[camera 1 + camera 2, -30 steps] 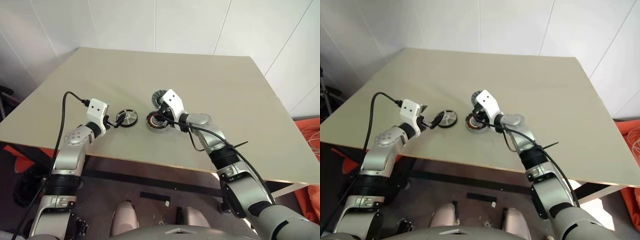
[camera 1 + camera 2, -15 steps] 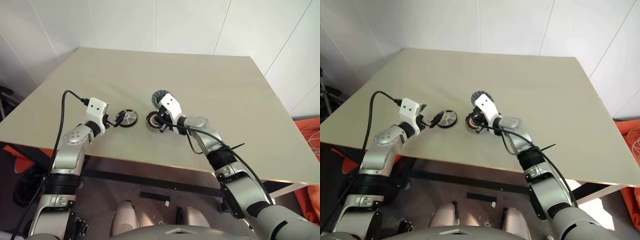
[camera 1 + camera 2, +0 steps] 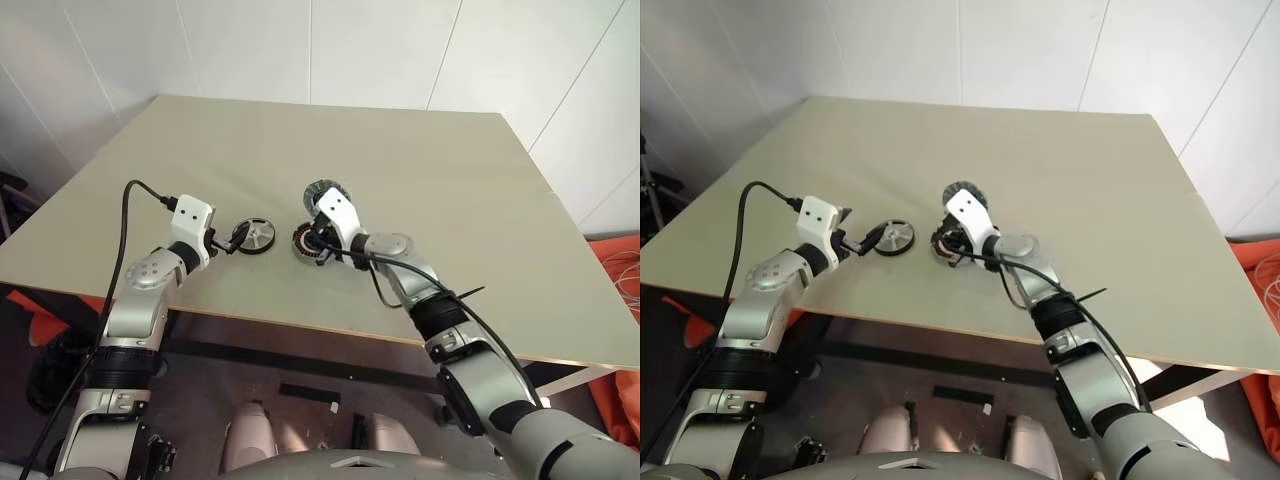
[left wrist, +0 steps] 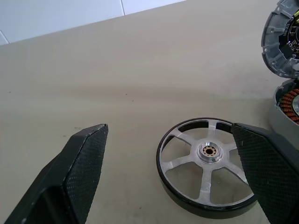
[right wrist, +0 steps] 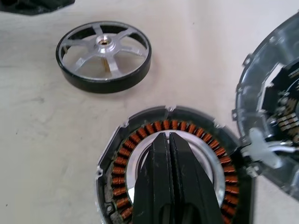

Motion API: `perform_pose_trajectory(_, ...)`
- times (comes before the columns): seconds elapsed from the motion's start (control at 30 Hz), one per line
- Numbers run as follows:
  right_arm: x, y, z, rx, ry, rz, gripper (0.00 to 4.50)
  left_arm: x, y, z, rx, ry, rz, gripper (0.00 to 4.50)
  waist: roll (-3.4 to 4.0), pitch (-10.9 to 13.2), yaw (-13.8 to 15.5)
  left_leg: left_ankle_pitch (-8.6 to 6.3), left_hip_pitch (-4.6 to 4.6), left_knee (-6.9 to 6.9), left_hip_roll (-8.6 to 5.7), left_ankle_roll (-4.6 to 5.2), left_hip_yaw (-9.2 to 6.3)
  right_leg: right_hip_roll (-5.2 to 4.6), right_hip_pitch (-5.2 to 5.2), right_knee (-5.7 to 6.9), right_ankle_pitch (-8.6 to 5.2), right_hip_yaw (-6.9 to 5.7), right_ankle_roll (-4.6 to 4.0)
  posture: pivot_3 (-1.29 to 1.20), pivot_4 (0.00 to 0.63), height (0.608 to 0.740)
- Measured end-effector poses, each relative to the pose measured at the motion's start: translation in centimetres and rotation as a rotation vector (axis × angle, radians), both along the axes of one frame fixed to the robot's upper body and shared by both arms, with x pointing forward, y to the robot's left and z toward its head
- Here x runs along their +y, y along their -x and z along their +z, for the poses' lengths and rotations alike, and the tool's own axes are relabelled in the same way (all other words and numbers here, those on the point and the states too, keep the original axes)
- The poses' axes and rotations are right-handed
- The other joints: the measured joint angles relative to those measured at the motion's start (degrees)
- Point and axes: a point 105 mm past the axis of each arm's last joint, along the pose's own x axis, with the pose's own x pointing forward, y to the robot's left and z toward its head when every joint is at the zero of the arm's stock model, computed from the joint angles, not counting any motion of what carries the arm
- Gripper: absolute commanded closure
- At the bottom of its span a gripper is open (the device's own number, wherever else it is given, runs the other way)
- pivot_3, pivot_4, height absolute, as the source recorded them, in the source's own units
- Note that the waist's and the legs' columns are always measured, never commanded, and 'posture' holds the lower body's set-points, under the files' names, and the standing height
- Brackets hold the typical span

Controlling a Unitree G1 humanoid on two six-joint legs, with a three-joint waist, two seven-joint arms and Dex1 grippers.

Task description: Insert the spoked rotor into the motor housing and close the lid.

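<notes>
The spoked rotor [image 4: 208, 168], a flat silver wheel with a dark rim, lies on the table. My left gripper [image 4: 170, 128] stands open at it: one finger is beside the rotor's rim, and the other is far off over bare table. The motor housing [image 5: 135, 140] sits to the right of the rotor [image 3: 258, 236], its copper windings showing. My right gripper [image 5: 168, 137] is shut, with its tips over the housing's silver centre. The lid [image 3: 320, 194] stands tilted up at the housing's far edge, its inner face with dark parts showing.
The beige table [image 3: 420, 170] stretches wide behind and to the right of the parts. Its front edge [image 3: 300, 325] runs close below both arms. A black cable [image 3: 130, 215] loops from the left wrist.
My right forearm has swung in slightly, and its wrist sits a touch lower over the housing. The left arm, rotor and lid have not moved.
</notes>
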Motion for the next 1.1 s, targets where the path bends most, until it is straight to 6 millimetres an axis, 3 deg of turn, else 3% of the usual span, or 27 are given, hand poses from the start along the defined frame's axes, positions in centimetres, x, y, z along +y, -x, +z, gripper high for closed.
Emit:
perform_pose_trajectory(0.17, 0.3, -0.7, 1.8, -0.051, -0.009, 0.009, 4.47, -0.1, -0.1, 0.2, -0.006, 0.000, -0.002, 0.00, 0.00, 0.00, 0.03, 0.00, 0.00, 0.00, 0.01, 0.00, 0.00, 0.01, 0.00, 0.00, 0.00, 0.00, 0.00, 0.00, 0.000, 0.740)
perform_pose_trajectory(0.37, 0.1, -0.6, 0.8, -0.026, -0.002, 0.001, 4.47, -0.1, -0.1, 0.2, -0.005, 0.000, -0.003, 0.00, -0.01, 0.00, 0.00, 0.00, -0.01, 0.00, 0.02, -0.01, 0.00, 0.02, -0.02, 0.00, 0.00, 0.00, -0.01, 0.00, 0.000, 0.740)
perform_pose_trajectory(0.5, -0.5, -0.4, -1.4, 0.021, 0.005, -0.019, 4.47, 0.0, -0.1, 0.2, -0.005, -0.003, -0.001, 0.00, -0.01, 0.00, 0.03, 0.00, -0.01, 0.01, 0.01, -0.01, 0.00, 0.02, -0.02, 0.01, 0.00, 0.01, -0.01, 0.00, 0.000, 0.740)
perform_pose_trajectory(0.83, -0.9, -0.7, -1.4, 0.008, 0.000, -0.038, 4.47, 0.1, -0.1, 0.3, -0.006, -0.005, -0.001, 0.00, -0.03, -0.02, 0.07, 0.01, 0.08, 0.01, 0.01, -0.02, 0.00, 0.02, 0.07, 0.06, -0.01, 0.01, 0.00, 0.00, 0.000, 0.740)
perform_pose_trajectory(0.93, -1.4, -0.7, -0.5, -0.003, 0.006, -0.037, 4.47, 0.1, -0.1, 0.2, 0.000, -0.002, 0.000, 0.00, -0.03, -0.01, 0.06, 0.01, 0.02, 0.01, 0.01, -0.02, -0.01, 0.03, 0.02, 0.05, 0.00, 0.01, -0.01, 0.00, 0.000, 0.740)
perform_pose_trajectory(1.1, -1.4, 0.0, 3.3, -0.085, -0.023, 0.018, 4.47, 0.7, -0.1, -0.1, 0.037, 0.028, 0.037, 0.00, -0.04, -0.01, 0.06, 0.01, 0.00, 0.00, 0.15, -0.03, -0.01, 0.18, -0.01, 0.01, -0.01, 0.01, -0.03, 0.00, 0.000, 0.740)
